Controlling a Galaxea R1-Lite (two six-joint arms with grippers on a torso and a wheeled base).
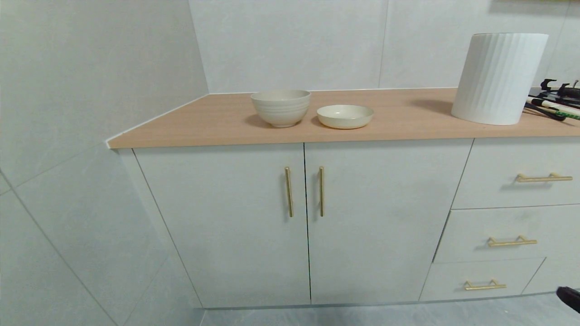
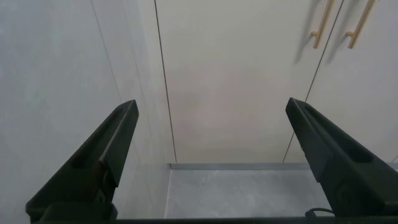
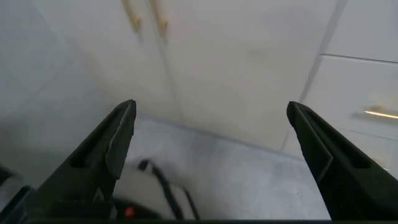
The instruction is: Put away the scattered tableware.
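On the countertop [image 1: 408, 120], across the upper middle of the frame, a bowl [image 1: 281, 107] is set just left of a shallow dish [image 1: 345, 116], near it but apart. Well to their right a tall container [image 1: 498, 77] is stood, with a cluster of tools [image 1: 553, 103] laid beside it at the right edge. Below, two cabinet doors [image 1: 226, 222] are placed at centre, and three stacked drawers [image 1: 498, 235] to their right.
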